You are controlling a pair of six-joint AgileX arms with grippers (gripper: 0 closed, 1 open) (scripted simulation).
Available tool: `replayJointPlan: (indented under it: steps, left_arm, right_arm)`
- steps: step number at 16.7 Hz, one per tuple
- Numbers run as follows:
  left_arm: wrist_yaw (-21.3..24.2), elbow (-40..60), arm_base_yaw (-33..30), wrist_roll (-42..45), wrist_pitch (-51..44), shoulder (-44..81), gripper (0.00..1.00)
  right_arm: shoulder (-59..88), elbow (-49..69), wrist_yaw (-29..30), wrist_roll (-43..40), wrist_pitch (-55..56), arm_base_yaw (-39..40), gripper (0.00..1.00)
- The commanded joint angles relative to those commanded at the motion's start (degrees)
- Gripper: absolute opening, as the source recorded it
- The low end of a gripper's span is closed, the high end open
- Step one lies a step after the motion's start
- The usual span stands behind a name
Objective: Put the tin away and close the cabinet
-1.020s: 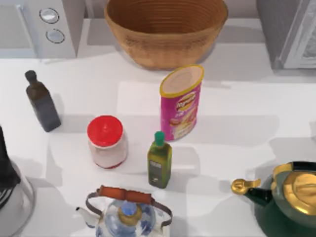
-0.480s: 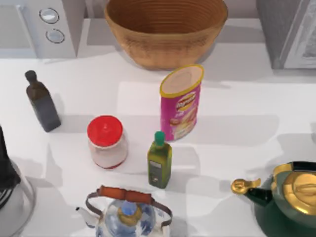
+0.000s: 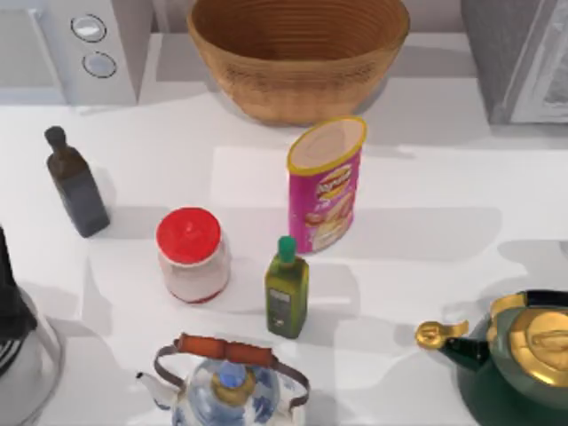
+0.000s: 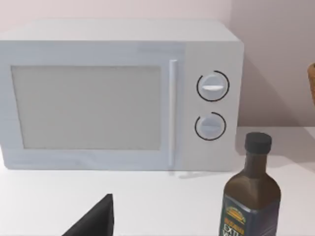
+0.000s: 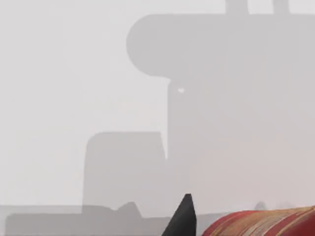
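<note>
The tin (image 3: 326,182) is a tall pink can with a yellow rim, standing upright near the middle of the table in the top view. The grey cabinet (image 3: 519,58) stands at the back right corner, its pale door edge at the frame's border. A kettle's black handle is a dark shape at the table's left edge, far from the tin. A dark fingertip (image 4: 96,220) of my left gripper faces the microwave (image 4: 118,93). In the right wrist view, a dark fingertip (image 5: 183,219) of my right gripper points at the white tabletop.
A wicker basket (image 3: 297,53) stands behind the tin. A red-lidded jar (image 3: 191,253), a green oil bottle (image 3: 287,288) and a dark bottle (image 3: 75,185) are nearby. A blue-and-white teapot (image 3: 226,382) and a green-gold teapot (image 3: 515,355) sit at the front.
Shadows at the table's right side have shifted slightly. The tin and the other objects have not moved.
</note>
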Motion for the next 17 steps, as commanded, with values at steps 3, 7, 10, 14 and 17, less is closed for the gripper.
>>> replayJointPlan:
  steps: [3, 7, 10, 14, 17]
  left_arm:
    - [0.0, 0.0, 0.0, 0.0, 0.0, 0.0, 1.0]
    - [0.0, 0.0, 0.0, 0.0, 0.0, 0.0, 1.0]
    - [0.0, 0.0, 0.0, 0.0, 0.0, 0.0, 1.0]
    - [0.0, 0.0, 0.0, 0.0, 0.0, 0.0, 1.0]
    - [0.0, 0.0, 0.0, 0.0, 0.0, 0.0, 1.0]
  right_arm:
    - [0.0, 0.0, 0.0, 0.0, 0.0, 0.0, 0.1]
    - [0.0, 0.0, 0.0, 0.0, 0.0, 0.0, 0.0]
    - [0.0, 0.0, 0.0, 0.0, 0.0, 0.0, 0.0]
    - [-0.1, 0.1, 0.0, 0.1, -0.2, -0.1, 0.0]
    - [-0.9, 2.9, -0.3, -0.1, -4.2, 0.1, 0.0]
